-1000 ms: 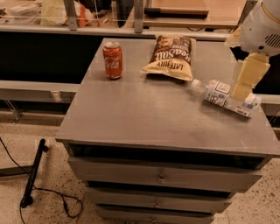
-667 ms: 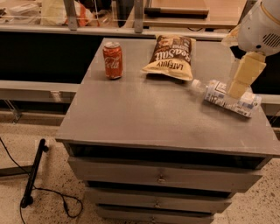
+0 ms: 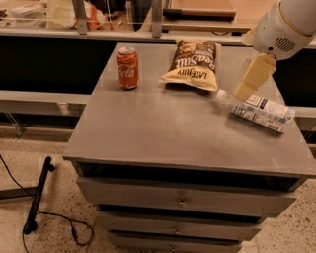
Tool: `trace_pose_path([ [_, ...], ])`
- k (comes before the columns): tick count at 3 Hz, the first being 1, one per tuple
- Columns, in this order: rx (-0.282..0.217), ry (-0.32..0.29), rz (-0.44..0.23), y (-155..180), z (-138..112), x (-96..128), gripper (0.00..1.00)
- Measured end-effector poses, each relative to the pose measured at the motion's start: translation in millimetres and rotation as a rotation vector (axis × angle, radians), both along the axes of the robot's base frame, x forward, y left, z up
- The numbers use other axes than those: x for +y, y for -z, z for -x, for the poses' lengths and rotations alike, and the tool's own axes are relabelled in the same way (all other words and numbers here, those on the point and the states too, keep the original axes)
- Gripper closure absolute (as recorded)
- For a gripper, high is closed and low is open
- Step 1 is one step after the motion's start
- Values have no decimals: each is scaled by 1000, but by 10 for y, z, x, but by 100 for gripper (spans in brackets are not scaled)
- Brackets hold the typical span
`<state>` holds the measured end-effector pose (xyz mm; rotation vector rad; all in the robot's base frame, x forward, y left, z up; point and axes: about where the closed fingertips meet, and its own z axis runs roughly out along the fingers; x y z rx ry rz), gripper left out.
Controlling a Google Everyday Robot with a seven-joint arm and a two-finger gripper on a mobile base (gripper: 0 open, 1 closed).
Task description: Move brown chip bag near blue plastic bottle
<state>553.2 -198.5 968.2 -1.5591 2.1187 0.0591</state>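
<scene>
The brown chip bag (image 3: 193, 63) lies flat at the back middle of the grey cabinet top (image 3: 163, 128), its yellow band toward me. The blue plastic bottle (image 3: 258, 110) lies on its side at the right edge, white cap pointing left toward the bag. My gripper (image 3: 253, 78) hangs from the white arm at the upper right, above the cabinet top, between the bag and the bottle and over the bottle's cap end. It holds nothing that I can see.
A red soda can (image 3: 127, 68) stands upright at the back left of the top. Drawers (image 3: 182, 200) run below the front edge. A black cable and stand (image 3: 37, 197) lie on the floor at the left. A counter with clutter (image 3: 74, 15) stands behind.
The arm and gripper have shifted slightly left, toward the bag. Bag, bottle and can have not moved.
</scene>
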Motion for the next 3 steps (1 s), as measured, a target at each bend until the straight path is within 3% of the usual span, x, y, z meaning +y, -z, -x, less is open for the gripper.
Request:
trace_pose_path([
  [1, -74, 85, 0, -163, -320, 26, 0],
  [2, -103, 223, 10, -274, -750, -105, 0],
  [3, -102, 309, 40, -497, -1185, -273, 0],
])
